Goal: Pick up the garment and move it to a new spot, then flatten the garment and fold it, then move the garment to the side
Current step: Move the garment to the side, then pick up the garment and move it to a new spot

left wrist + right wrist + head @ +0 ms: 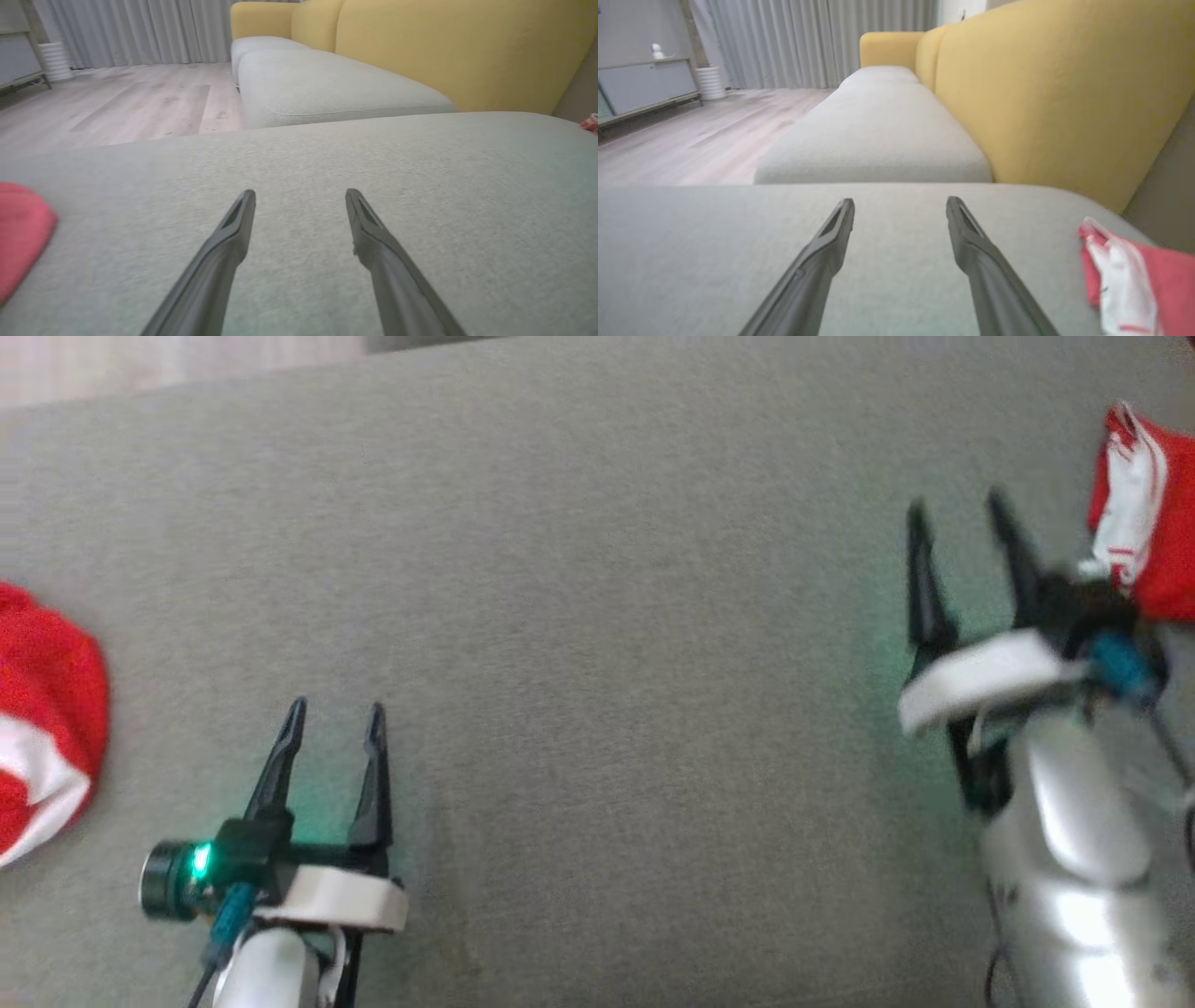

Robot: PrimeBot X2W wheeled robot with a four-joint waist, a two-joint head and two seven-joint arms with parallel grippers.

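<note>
In the head view, the left gripper (336,709) is at the lower left, above the grey seat cushion (597,616). Its two dark fingers (280,765) stand apart and there is nothing between them. The right gripper (959,504) is at the right side, higher in the picture and a little blurred. Its fingers are also spread and they grasp nothing. The red and white garment (1144,523) lies bunched at the right edge of the cushion, just beside the wrist of the right gripper. I cannot tell if they touch. A second red and white cloth (47,709) lies at the left edge, apart from the left gripper.

In the left wrist view, the released fingers point over bare grey fabric. The second cloth shows as a red shape at the left edge, and a small red piece of the garment shows far away at the right edge. Behind the cushion there is another pale seat (327,84) with a yellow backrest (467,46), then a wooden floor (117,102) and a grey curtain (140,28).

In the right wrist view, the fingers are wide apart and empty over the cushion. The garment lies on the cushion at the lower right, near the right-hand finger but apart from it, below the yellow backrest. A grey cabinet (644,84) stands at the far left.
</note>
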